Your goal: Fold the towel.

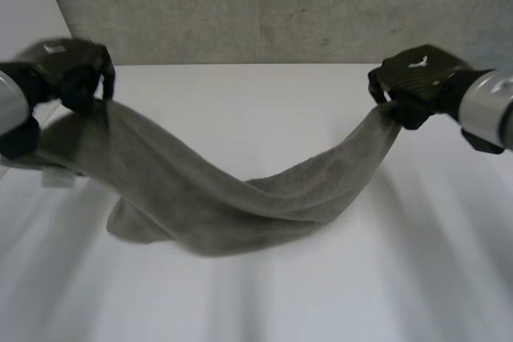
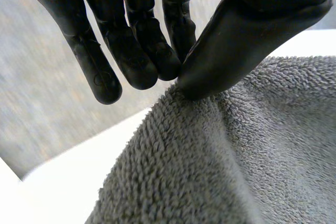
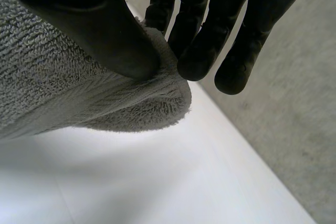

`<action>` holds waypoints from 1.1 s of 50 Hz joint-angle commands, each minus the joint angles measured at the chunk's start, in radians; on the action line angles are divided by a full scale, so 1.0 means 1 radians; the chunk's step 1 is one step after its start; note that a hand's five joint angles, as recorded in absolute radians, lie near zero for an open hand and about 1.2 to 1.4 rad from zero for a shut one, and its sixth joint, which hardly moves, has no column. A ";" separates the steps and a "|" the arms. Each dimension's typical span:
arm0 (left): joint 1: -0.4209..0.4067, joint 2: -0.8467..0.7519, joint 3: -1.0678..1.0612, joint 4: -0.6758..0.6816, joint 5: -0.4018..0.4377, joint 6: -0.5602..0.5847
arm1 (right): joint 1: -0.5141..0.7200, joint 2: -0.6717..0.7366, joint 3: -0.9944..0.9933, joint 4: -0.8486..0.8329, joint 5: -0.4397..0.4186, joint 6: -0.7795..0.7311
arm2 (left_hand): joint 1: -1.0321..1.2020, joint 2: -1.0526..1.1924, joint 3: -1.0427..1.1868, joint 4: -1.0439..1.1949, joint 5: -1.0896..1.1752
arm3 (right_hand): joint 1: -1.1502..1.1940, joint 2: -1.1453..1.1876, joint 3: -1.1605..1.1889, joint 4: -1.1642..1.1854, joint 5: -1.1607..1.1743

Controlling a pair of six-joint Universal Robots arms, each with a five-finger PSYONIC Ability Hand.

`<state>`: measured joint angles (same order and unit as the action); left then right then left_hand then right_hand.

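A: In the head view, where is the towel (image 1: 232, 206)?
B: It hangs between both hands, and its middle sags low toward the table (image 1: 264, 310). The left hand (image 1: 76, 78) holds one end and the right hand (image 1: 413, 86) holds the other.
A: And the left wrist view?
B: The thumb (image 2: 236, 40) pinches the towel's edge against the fingers (image 2: 136, 61).
A: The right wrist view?
B: Thumb and fingers pinch a towel corner above the table.

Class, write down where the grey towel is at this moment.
In the head view the towel hangs between the hands: left hand pinches one end, right hand the other, its middle sagging towards the white table.
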<state>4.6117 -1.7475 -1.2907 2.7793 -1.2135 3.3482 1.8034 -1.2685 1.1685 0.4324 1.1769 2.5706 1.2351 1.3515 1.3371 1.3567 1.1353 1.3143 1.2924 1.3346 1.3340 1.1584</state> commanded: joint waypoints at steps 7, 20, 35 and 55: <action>-0.108 -0.345 0.506 0.002 -0.151 -0.056 | 0.122 0.287 -0.532 -0.014 0.245 -0.050 | 0.161 0.045 0.059 0.040 0.086 | 0.082 0.104 0.062 0.062 0.063; -0.119 -0.241 0.778 -0.006 -0.216 -0.312 | 0.112 0.267 -0.888 0.091 0.233 0.204 | 0.161 0.045 0.059 0.040 0.086 | 0.082 0.104 0.062 0.062 0.063; -0.036 -0.204 -0.124 0.150 -0.071 -0.170 | 0.128 0.271 -0.253 0.270 0.093 -0.105 | 0.161 0.045 0.059 0.040 0.086 | 0.082 0.104 0.062 0.062 0.063; -0.001 0.115 -0.516 0.126 -0.022 -0.009 | 0.013 0.025 0.115 0.180 0.053 -0.167 | 0.161 0.045 0.059 0.040 0.086 | 0.082 0.104 0.062 0.062 0.063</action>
<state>4.6014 -1.7791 -1.7420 2.9257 -1.2736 3.3431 1.8913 -1.1413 1.2229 0.6496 1.2575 2.4014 1.2396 1.3532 1.3408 1.3571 1.1354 1.3150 1.2927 1.3376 1.3340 1.1585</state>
